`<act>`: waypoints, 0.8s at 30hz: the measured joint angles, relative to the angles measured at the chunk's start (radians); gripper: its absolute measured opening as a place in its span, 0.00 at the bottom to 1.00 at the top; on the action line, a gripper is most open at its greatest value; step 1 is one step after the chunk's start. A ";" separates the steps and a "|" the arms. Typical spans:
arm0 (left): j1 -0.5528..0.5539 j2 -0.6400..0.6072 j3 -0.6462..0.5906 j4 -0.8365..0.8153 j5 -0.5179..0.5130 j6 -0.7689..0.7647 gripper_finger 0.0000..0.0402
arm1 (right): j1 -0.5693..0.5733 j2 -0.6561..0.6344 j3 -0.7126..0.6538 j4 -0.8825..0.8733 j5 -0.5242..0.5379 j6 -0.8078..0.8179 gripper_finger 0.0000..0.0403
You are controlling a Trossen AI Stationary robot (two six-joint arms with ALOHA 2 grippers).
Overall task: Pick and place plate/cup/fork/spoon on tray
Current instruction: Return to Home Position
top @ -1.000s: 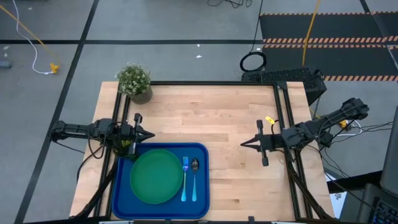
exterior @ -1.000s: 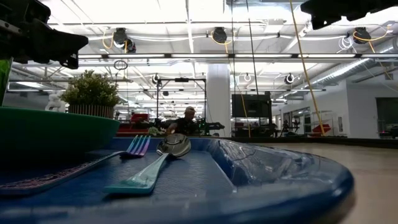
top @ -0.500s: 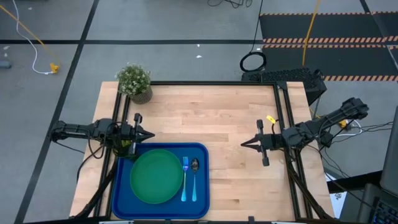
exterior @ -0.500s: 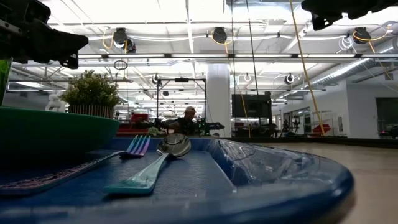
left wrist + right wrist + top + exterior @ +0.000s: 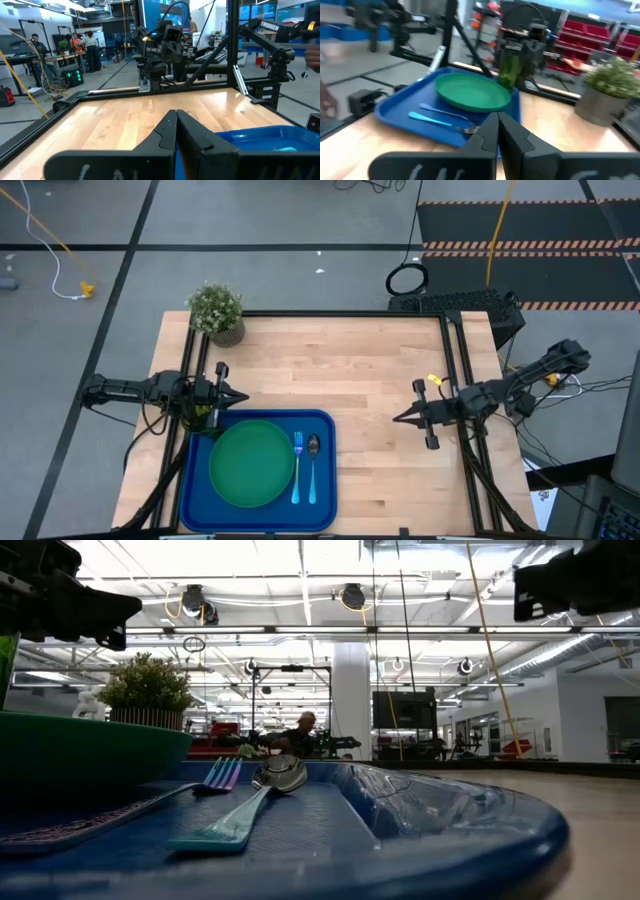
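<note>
The tray [image 5: 325, 480] lies at the near left of the wooden surface [image 5: 370, 370], its long sides running left to right. The plate [image 5: 251, 464] rests flat inside it, filling the left and middle part. Just right of the plate, also inside the tray, the fork [image 5: 297, 468] and the spoon [image 5: 312, 468] lie side by side, handles toward the near edge, tines and silver bowl toward the far edge; the fork is the one closer to the plate. In the low view the spoon [image 5: 250, 805] and fork [image 5: 218, 777] lie flat on the tray floor [image 5: 420, 830]. The cup [image 5: 509, 67] stands upright at the tray's far left corner, directly under the left arm, largely hidden by it from above. The left gripper [image 5: 240, 396] hovers over that corner, pointing right, its fingers [image 5: 165, 132] pressed together on nothing. The right gripper [image 5: 400, 418] hangs over bare wood at the right side, well apart from the tray, pointing left, its fingers [image 5: 487, 132] likewise closed and empty. A potted plant [image 5: 217, 311] sits at the far left corner of the surface.
</note>
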 joint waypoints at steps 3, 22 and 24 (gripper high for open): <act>0.000 0.000 0.000 0.000 0.000 0.000 0.02 | -0.014 -0.061 -0.042 0.018 -0.049 -0.001 0.00; 0.000 0.000 0.001 0.000 0.000 0.000 0.02 | -0.040 -0.313 -0.062 -0.151 -0.143 0.019 0.00; 0.000 0.000 0.001 0.000 0.000 0.000 0.02 | -0.040 -0.316 -0.062 -0.149 -0.177 0.009 0.00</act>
